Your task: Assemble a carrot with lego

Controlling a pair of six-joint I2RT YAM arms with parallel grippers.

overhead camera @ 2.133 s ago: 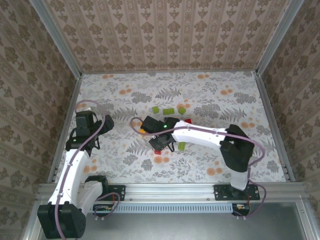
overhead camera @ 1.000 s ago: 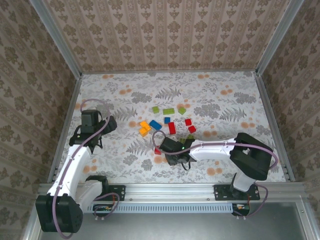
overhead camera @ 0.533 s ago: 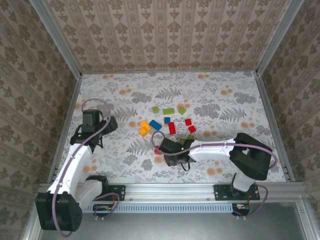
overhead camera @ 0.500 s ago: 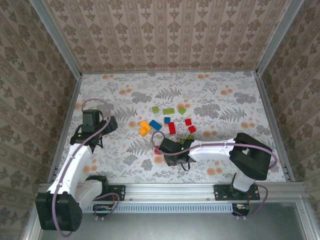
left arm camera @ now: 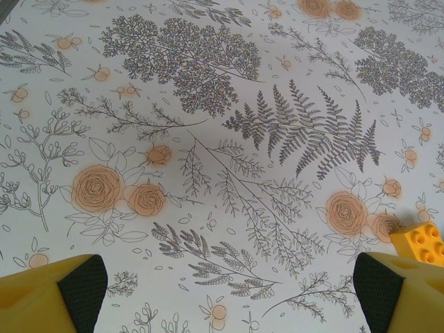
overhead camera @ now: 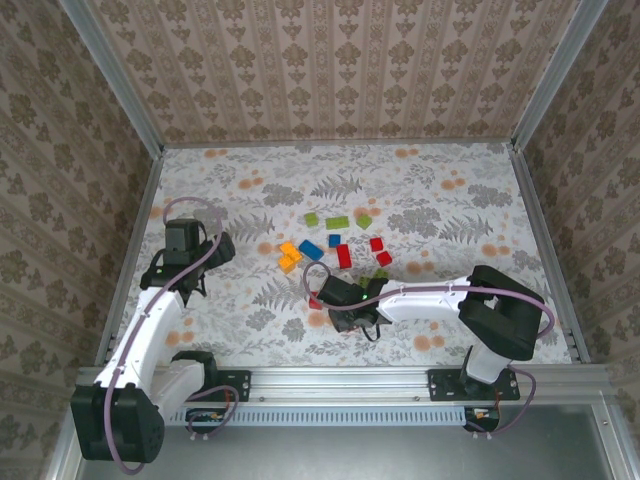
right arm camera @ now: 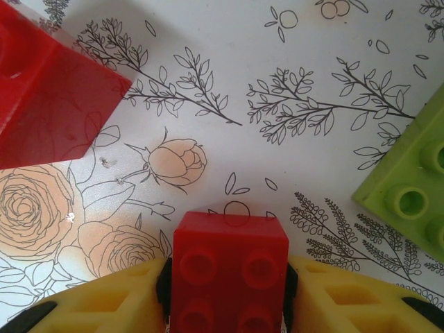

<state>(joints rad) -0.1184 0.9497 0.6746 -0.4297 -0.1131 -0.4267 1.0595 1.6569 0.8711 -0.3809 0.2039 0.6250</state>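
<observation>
Loose lego lies mid-table: orange bricks [overhead camera: 288, 256], blue bricks [overhead camera: 311, 250], a red oblong brick [overhead camera: 343, 256], two small red ones [overhead camera: 380, 251] and green ones [overhead camera: 337, 222]. My right gripper [overhead camera: 345, 300] is low over the table in front of them, part open around a red square brick [right arm camera: 229, 277] that sits studs-up between its yellow fingers. Another red brick [right arm camera: 48, 111] lies just left of it and a green brick [right arm camera: 409, 198] to its right. My left gripper [left arm camera: 229, 298] hangs open over bare cloth at the left [overhead camera: 184, 243], with an orange brick [left arm camera: 423, 243] by its right finger. No joined carrot stack is in view.
The floral tablecloth [overhead camera: 450, 200] runs to wallpapered walls with metal rails at the left [overhead camera: 130, 250] and right [overhead camera: 545, 250]. Open cloth lies behind the bricks and to the far right.
The right arm pulled back from over the brick cluster toward the near edge, uncovering the orange, blue and red bricks, then stayed nearly still. The left gripper barely moved.
</observation>
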